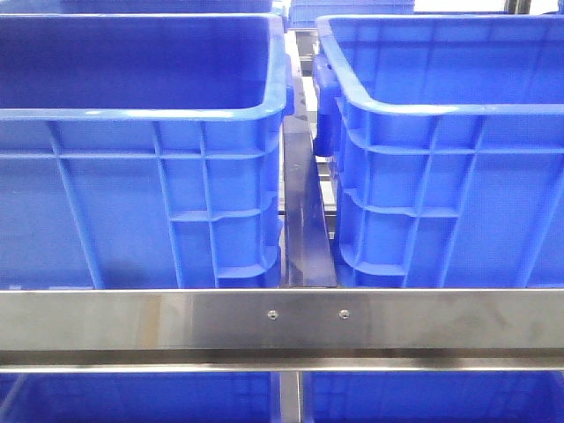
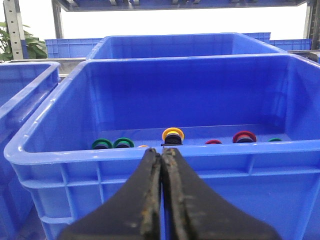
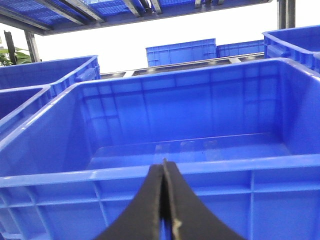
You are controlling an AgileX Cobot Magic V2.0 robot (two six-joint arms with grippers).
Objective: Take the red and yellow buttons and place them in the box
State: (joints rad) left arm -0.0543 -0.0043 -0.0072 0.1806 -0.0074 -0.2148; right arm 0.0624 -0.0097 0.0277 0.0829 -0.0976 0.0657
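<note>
In the left wrist view a yellow button [image 2: 173, 134] and a dark red button [image 2: 244, 136] lie on the floor of a deep blue crate [image 2: 75, 155], near its front wall. My left gripper [image 2: 161, 150] is shut and empty, just outside that crate's near rim and in line with the yellow button. In the right wrist view my right gripper [image 3: 164, 162] is shut on nothing in front of an empty blue box [image 3: 75, 175]. The front view shows two blue crates [image 1: 132, 115] [image 1: 441, 110] side by side, with neither gripper in sight.
Green buttons [image 2: 102, 144] [image 2: 123, 143] and a second red one [image 2: 213, 142] share the crate floor. A steel rail [image 1: 282, 322] crosses in front of the crates, with a narrow gap [image 1: 307, 211] between them. More blue crates [image 2: 30, 95] [image 3: 180, 51] stand beside and behind.
</note>
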